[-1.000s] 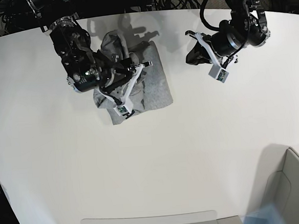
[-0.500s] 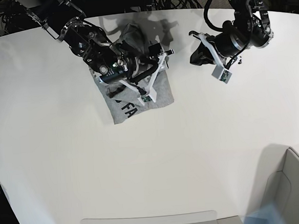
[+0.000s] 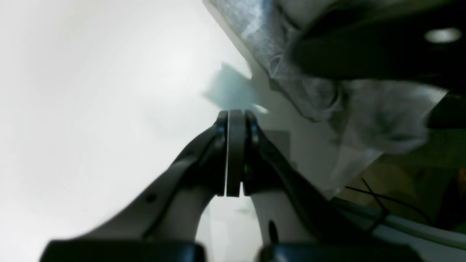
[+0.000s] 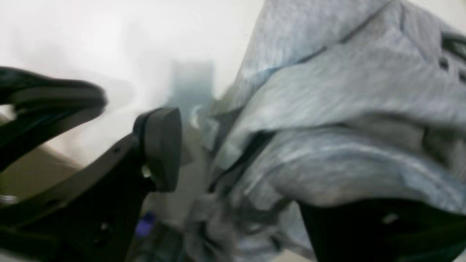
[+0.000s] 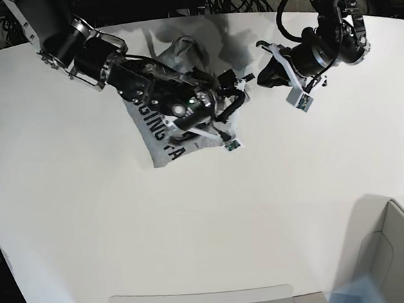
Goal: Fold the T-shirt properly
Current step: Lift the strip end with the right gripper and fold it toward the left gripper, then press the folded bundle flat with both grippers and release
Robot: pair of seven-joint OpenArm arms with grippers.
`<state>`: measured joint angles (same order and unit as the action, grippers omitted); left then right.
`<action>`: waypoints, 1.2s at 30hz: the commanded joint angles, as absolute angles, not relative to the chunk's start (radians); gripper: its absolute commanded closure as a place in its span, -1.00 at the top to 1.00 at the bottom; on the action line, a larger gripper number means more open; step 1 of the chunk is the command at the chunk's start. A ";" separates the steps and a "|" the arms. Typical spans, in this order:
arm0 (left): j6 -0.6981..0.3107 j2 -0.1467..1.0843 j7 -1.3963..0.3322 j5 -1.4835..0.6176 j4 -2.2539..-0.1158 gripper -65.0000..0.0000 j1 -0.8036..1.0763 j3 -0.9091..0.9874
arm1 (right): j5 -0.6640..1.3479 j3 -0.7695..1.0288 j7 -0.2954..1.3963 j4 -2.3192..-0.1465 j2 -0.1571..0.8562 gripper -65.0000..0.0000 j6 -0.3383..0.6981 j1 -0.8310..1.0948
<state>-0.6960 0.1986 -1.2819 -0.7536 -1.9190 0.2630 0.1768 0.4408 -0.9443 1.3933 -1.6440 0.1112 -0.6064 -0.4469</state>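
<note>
in the base view we see bare white table (image 5: 214,227) nearest us, then the grey t-shirt (image 5: 161,137) lying toward the far left, black lettering showing on its near edge. our right gripper (image 5: 232,99) reaches across it, jaws spread wide; in the right wrist view one pad (image 4: 160,147) stands clear of the bunched cloth (image 4: 327,145), nothing clamped. farther right, our left gripper (image 5: 264,73) hangs above the table, apart from the shirt; in its wrist view the fingers (image 3: 233,153) press together, holding nothing. cables lie beyond the table's far edge.
</note>
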 commanded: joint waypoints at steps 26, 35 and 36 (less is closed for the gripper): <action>-0.696 0.205 -1.257 -0.773 -1.972 -1.00 0.294 0.202 | -0.022 -1.029 1.270 -1.615 -0.024 0.09 -0.453 -0.498; -0.694 0.200 -1.208 -0.773 -2.034 -1.00 0.237 -0.041 | -0.025 -0.547 1.317 -1.747 0.134 0.09 -0.068 -0.403; -0.694 0.202 -1.193 -0.773 -2.034 -1.00 0.234 -0.079 | -0.027 -0.492 1.317 -1.751 0.153 0.09 -0.022 -0.387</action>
<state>-0.6956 0.2001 -1.2030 -0.7620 -2.0205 0.2302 -0.0734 -0.0467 -0.5011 1.3201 -1.7287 0.1482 -0.0307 -0.3618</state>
